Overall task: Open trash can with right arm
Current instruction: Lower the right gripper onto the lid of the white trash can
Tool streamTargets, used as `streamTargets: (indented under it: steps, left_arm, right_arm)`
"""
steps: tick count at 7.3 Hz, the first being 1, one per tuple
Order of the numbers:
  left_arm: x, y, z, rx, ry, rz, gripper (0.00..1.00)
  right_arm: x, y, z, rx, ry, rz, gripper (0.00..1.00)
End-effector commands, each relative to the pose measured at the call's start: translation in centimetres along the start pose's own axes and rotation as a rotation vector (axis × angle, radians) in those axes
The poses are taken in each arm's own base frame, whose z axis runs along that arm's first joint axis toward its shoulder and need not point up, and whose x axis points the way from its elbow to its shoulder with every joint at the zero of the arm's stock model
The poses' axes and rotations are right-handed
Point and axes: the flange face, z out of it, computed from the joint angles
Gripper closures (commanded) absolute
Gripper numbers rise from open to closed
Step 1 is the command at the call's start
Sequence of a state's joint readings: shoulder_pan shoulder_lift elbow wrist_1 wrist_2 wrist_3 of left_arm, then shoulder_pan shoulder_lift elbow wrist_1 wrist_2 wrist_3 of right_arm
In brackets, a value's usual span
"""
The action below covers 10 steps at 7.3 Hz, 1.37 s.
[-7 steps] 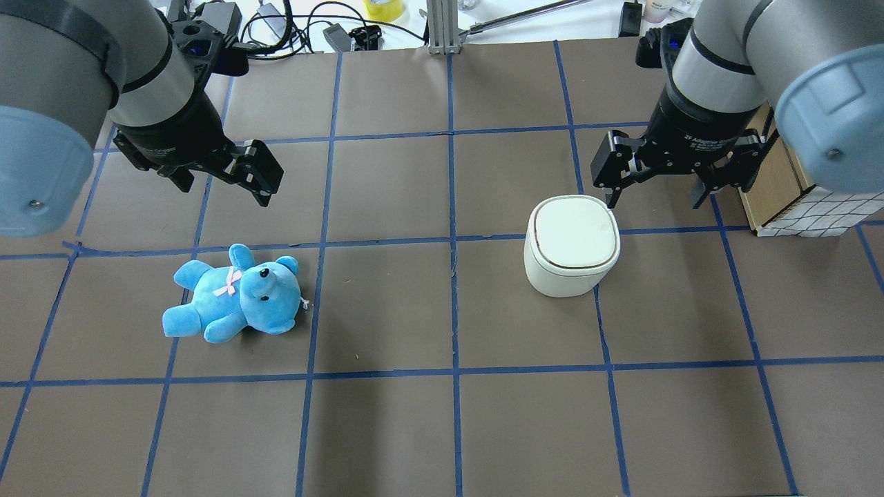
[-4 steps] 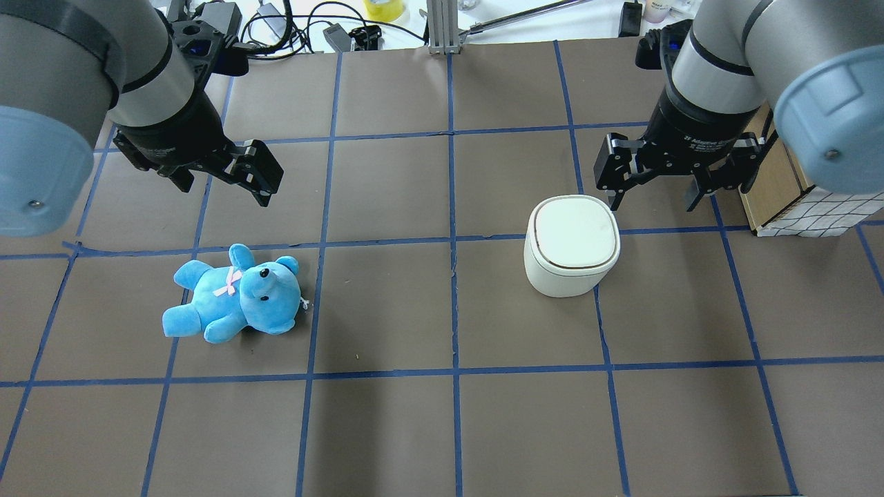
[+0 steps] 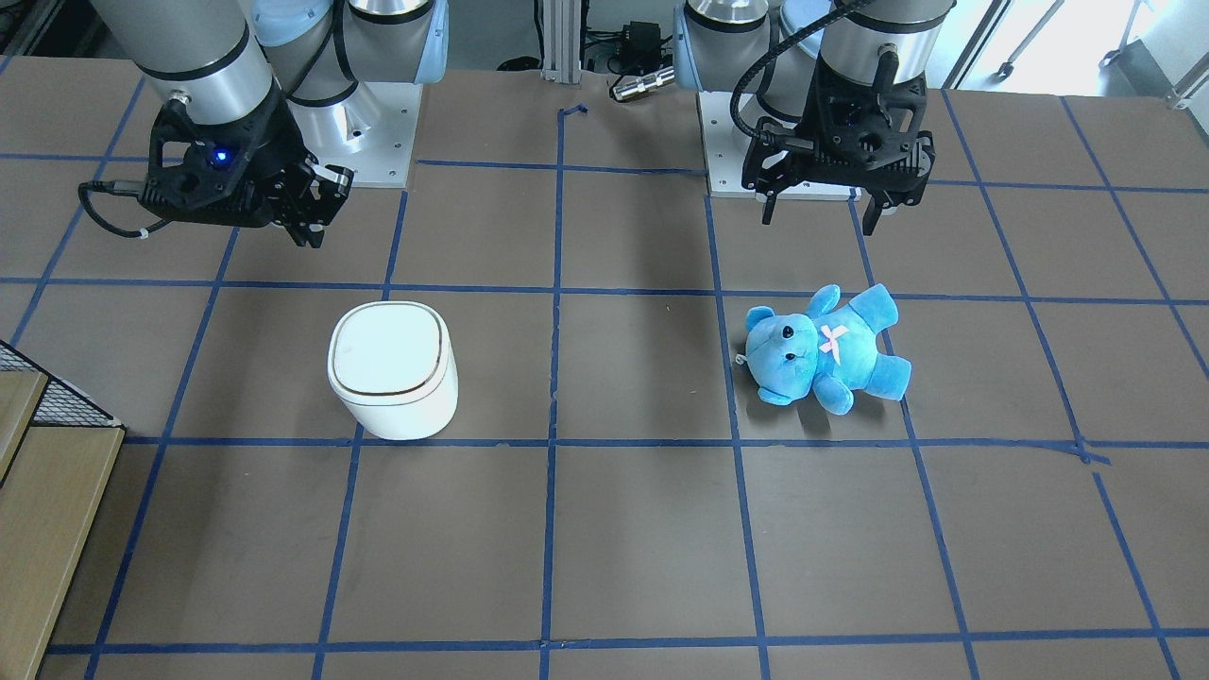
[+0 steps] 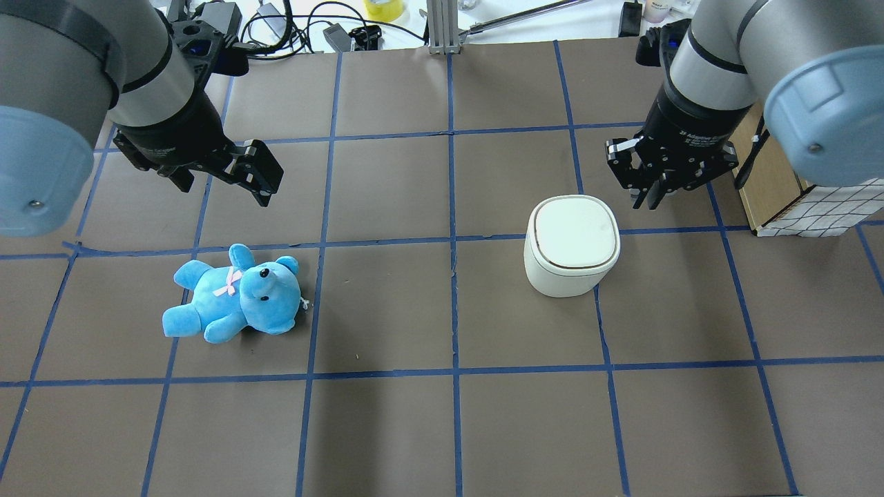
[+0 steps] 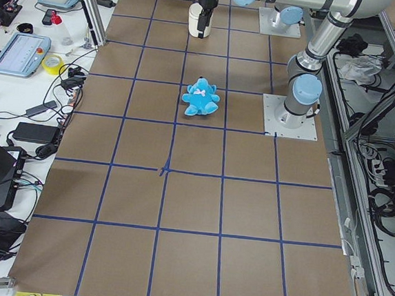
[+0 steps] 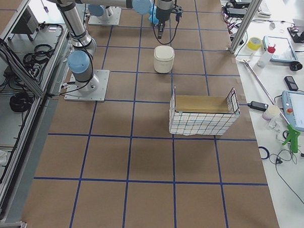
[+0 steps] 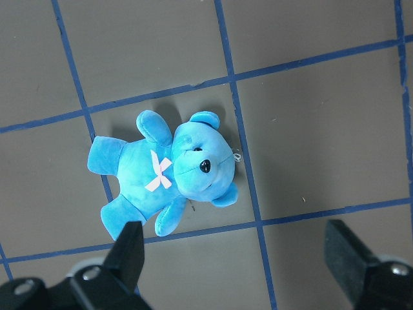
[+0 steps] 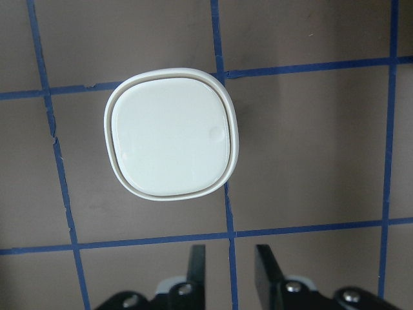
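The white trash can (image 4: 572, 245) stands on the brown table with its lid down; it also shows in the front view (image 3: 392, 368) and the right wrist view (image 8: 171, 142). My right gripper (image 4: 647, 200), with a blue light, hangs just behind the can's back right corner, apart from it. Its fingers (image 8: 197, 258) are drawn nearly together with a narrow gap and hold nothing. My left gripper (image 4: 224, 190) is open and empty above the table, behind the blue teddy bear (image 4: 235, 297).
A wire basket with a wooden floor (image 4: 794, 200) stands right of my right gripper, close to the arm. Cables and devices lie past the table's far edge (image 4: 290, 27). Blue tape lines grid the table.
My right gripper's fingers have closed from wide open to nearly together, and it has shifted slightly toward the can's back corner. The left arm, bear and can have not moved.
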State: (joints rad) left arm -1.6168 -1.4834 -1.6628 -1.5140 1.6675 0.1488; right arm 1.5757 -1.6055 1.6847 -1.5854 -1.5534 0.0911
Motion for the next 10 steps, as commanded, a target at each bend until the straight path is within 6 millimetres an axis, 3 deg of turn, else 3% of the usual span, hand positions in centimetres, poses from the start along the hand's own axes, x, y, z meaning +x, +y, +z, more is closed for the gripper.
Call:
streamTargets:
  steps: [1,5,7,10]
  left_arm:
    - [0.0,0.0,0.0,0.000,0.000,0.000,0.00]
    - [0.0,0.0,0.0,0.000,0.000,0.000,0.00]
    - [0.0,0.0,0.0,0.000,-0.001,0.000,0.00]
    - [0.0,0.0,0.0,0.000,0.000,0.000,0.00]
  right_arm:
    - [-0.1,-1.7,3.4,-0.009,-0.002,0.011,1.00]
    - [-0.2,-3.1,9.7,-0.021,-0.004,0.009,1.00]
    - [-0.2,-4.2,11.2,-0.025,-0.003,0.009,1.00]
    - [-0.2,-4.2,12.4,-0.039,-0.002,0.008,1.00]
